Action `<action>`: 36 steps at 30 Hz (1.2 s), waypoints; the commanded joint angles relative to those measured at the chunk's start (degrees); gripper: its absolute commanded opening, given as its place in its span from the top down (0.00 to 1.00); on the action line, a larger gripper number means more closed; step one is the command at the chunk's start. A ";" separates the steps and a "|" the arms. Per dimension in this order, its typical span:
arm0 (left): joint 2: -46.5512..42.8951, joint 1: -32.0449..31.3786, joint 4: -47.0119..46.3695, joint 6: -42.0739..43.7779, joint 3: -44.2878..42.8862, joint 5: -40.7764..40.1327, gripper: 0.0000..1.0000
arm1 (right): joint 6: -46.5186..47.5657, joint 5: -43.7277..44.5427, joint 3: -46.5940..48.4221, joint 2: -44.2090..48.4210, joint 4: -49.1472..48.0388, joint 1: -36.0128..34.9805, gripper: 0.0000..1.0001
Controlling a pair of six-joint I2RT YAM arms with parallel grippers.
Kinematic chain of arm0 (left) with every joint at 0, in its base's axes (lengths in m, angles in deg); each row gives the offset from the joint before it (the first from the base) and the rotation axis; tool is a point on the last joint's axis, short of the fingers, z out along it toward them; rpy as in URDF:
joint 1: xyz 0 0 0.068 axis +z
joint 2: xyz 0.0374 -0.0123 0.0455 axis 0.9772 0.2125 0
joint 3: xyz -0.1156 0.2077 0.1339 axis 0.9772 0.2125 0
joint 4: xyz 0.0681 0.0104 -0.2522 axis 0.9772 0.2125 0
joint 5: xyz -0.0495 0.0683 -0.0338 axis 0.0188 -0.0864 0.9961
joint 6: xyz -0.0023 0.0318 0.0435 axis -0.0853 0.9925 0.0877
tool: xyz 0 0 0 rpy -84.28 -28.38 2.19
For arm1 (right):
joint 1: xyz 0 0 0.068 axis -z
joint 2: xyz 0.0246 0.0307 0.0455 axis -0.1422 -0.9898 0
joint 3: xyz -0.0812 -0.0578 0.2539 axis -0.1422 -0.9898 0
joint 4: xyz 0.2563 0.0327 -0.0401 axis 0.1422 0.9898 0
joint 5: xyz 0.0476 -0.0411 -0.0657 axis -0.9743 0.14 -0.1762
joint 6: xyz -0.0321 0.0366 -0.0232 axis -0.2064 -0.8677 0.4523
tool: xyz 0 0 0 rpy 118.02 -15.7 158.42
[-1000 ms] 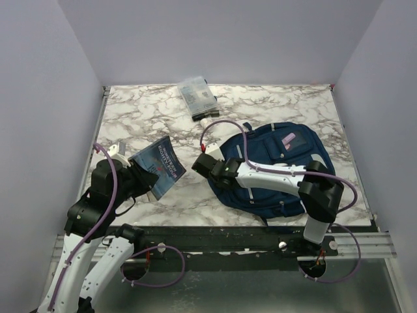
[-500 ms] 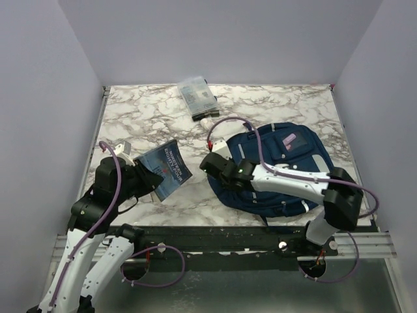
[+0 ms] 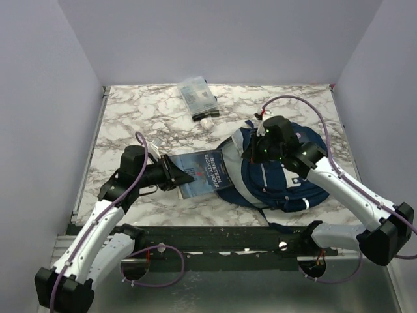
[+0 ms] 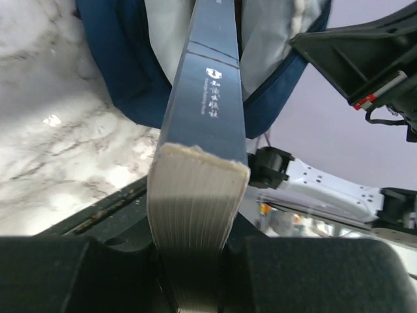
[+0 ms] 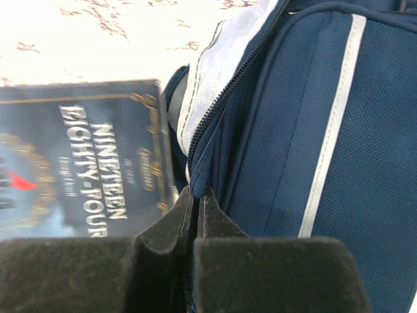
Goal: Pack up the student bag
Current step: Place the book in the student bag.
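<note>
The left gripper [image 3: 174, 175] is clamping a book [image 3: 203, 171] at the mouth of the bag [image 3: 290, 192], which is lying at four o'clock. The right gripper [image 3: 254, 151] is pinching its zipper edge [image 5: 195, 147] open. Next: probably pushing the book inside.

Navy backpack [image 3: 280, 186] with grey trim, lying flat at right of marble table [image 3: 130, 117], zip open, mouth facing left, pale lining showing

Soft light is shining from above. The table [image 5: 98, 26] is glaring white; the book [image 5: 78, 169] is looking blurry.
</note>
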 commanded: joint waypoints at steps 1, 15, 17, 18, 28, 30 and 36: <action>2.80 -1.98 -24.93 -14.74 6.14 12.03 1.00 | -2.10 -12.54 -1.41 3.35 -5.72 4.10 0.99; 21.73 -11.60 -36.82 -24.72 2.15 4.22 1.00 | -7.28 -24.35 -0.95 10.86 -14.08 9.30 0.99; 24.13 -12.83 -38.53 -25.09 0.46 3.56 1.00 | -7.50 -25.20 -0.45 11.20 -14.26 9.88 0.99; 25.45 -13.42 -39.62 -25.28 -0.33 3.64 1.00 | -7.61 -25.56 -0.39 11.27 -14.27 10.15 0.99; 32.93 -17.11 -46.40 -28.91 -5.13 0.91 1.00 | -8.56 -28.12 -0.85 12.01 -14.43 11.07 0.99; 33.96 -17.46 -46.91 -28.58 -5.68 -0.73 1.00 | -9.30 -29.42 -1.28 11.68 -15.36 11.12 0.99; 45.82 -20.00 -54.29 -31.30 -12.47 0.42 1.00 | -10.82 -30.49 -2.93 11.60 -15.88 11.08 1.00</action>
